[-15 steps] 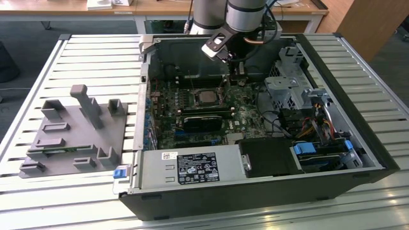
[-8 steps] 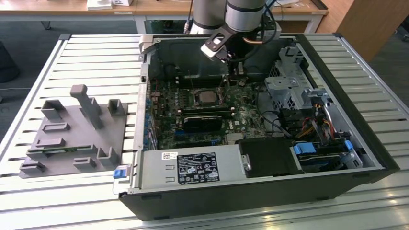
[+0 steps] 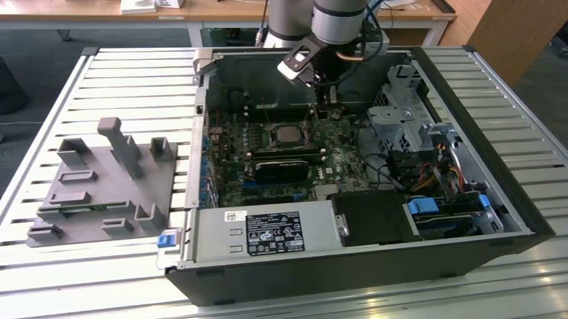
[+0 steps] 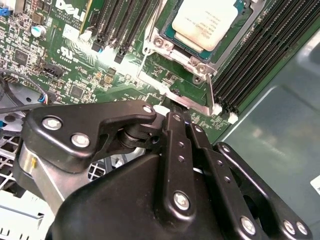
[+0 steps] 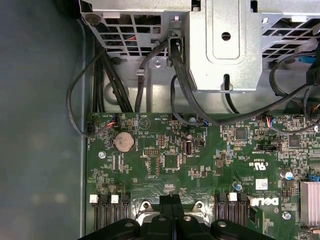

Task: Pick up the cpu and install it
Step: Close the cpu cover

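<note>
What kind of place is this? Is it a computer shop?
It looks more like a robot lab or workshop. A robot arm reaches into an open computer case lying on a slatted metal table, a grey parts tray sits beside it, and wooden desks stand behind.

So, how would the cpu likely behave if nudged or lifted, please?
The cpu looks flat and metal-topped, so probably stiff. It sits in the socket, so pushes likely won't slide it. Its smooth top may be slippery.

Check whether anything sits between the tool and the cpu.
Yes, the socket's metal frame. The silvery square cpu lies in its metal-framed socket; the black tool hangs just beside that frame.
</note>
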Controlling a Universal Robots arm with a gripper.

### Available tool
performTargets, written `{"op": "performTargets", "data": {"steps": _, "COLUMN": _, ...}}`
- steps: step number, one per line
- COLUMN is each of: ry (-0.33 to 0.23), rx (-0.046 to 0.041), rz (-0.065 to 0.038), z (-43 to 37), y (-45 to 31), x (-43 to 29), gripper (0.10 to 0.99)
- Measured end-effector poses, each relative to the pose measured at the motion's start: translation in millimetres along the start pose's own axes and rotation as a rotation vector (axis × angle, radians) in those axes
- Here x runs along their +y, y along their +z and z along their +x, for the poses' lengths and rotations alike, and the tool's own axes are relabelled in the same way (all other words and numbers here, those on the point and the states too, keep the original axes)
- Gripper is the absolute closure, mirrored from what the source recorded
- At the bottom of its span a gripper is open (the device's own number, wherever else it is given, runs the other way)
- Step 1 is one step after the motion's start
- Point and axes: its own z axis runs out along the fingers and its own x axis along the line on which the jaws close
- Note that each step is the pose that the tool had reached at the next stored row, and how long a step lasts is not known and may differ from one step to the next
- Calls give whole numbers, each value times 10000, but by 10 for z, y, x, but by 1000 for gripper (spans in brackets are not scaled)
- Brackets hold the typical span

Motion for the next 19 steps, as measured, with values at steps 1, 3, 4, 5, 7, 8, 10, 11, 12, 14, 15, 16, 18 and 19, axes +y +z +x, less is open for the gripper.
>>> {"op": "performTargets", "data": {"steps": 1, "ry": 0, "rx": 1, "rz": 0, "z": 0, "y": 0, "x": -3, "gripper": 980}}
{"op": "performTargets", "data": {"steps": 3, "ry": 0, "rx": 0, "rz": -1, "z": 0, "y": 0, "x": -8, "gripper": 980}}
{"op": "performTargets", "data": {"steps": 4, "ry": 0, "rx": 0, "rz": 0, "z": 0, "y": 0, "x": -11, "gripper": 980}}
{"op": "performTargets", "data": {"steps": 5, "ry": 0, "rx": 0, "rz": 0, "z": 0, "y": 0, "x": -14, "gripper": 980}}
{"op": "performTargets", "data": {"steps": 7, "ry": 0, "rx": 0, "rz": 0, "z": 0, "y": 0, "x": -22, "gripper": 980}}
{"op": "performTargets", "data": {"steps": 8, "ry": 0, "rx": 0, "rz": 0, "z": 0, "y": 0, "x": -26, "gripper": 980}}
{"op": "performTargets", "data": {"steps": 10, "ry": 0, "rx": 0, "rz": 0, "z": 0, "y": 0, "x": -33, "gripper": 980}}
{"op": "performTargets", "data": {"steps": 11, "ry": 0, "rx": 0, "rz": 0, "z": 0, "y": 0, "x": -37, "gripper": 980}}
{"op": "performTargets", "data": {"steps": 12, "ry": 0, "rx": 0, "rz": 0, "z": -1, "y": 0, "x": -40, "gripper": 980}}
{"op": "performTargets", "data": {"steps": 14, "ry": 0, "rx": 0, "rz": 0, "z": -1, "y": 0, "x": -46, "gripper": 980}}
{"op": "performTargets", "data": {"steps": 15, "ry": 0, "rx": 0, "rz": 0, "z": -1, "y": 0, "x": -49, "gripper": 980}}
{"op": "performTargets", "data": {"steps": 16, "ry": 0, "rx": 0, "rz": 0, "z": -1, "y": 0, "x": -51, "gripper": 980}}
{"op": "performTargets", "data": {"steps": 18, "ry": 0, "rx": 0, "rz": 0, "z": -1, "y": 0, "x": -57, "gripper": 980}}
{"op": "performTargets", "data": {"steps": 19, "ry": 0, "rx": 0, "rz": 0, "z": -1, "y": 0, "x": -59, "gripper": 980}}
